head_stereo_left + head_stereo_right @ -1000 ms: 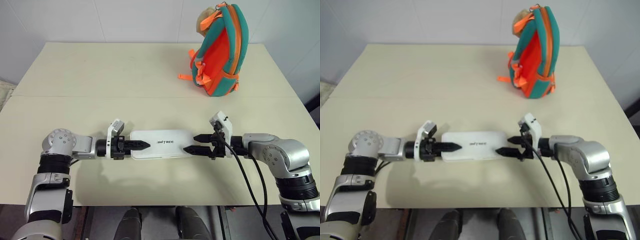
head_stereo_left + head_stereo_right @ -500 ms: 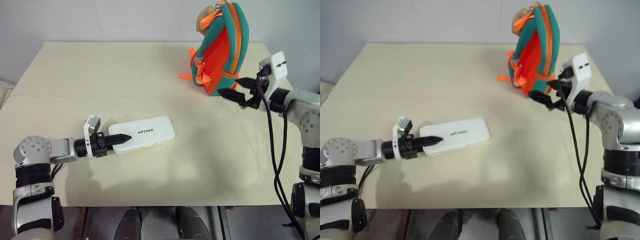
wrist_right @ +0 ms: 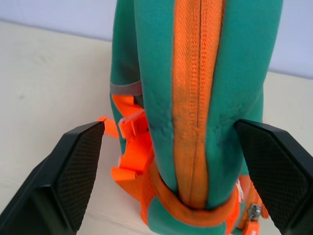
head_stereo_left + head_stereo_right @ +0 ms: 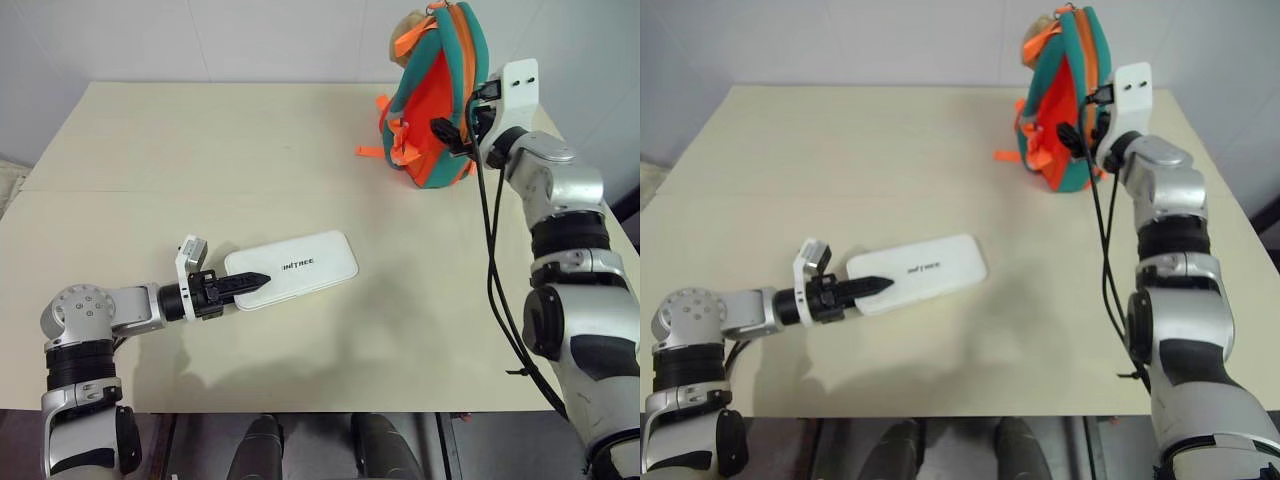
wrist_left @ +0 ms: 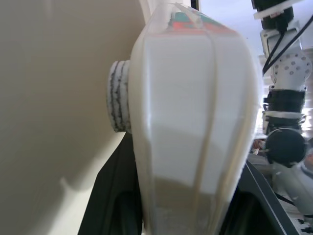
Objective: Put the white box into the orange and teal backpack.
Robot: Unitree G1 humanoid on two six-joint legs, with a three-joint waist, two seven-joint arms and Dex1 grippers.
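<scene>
Nearest the robot, the left gripper is clamped on one short end of the white box, its black fingers pinching the case from above and below; the left wrist view shows the case wedged between the two fingers. The white box is held just above the beige table, slightly angled, lettering facing up, well apart from the bag. Farther back, at the far right of the table, the orange and teal backpack stands upright with its beige plush piece at the top. The right gripper is raised to the backpack's spine, its fingers spread wide on either side of the orange zipper strip, holding nothing.
</scene>
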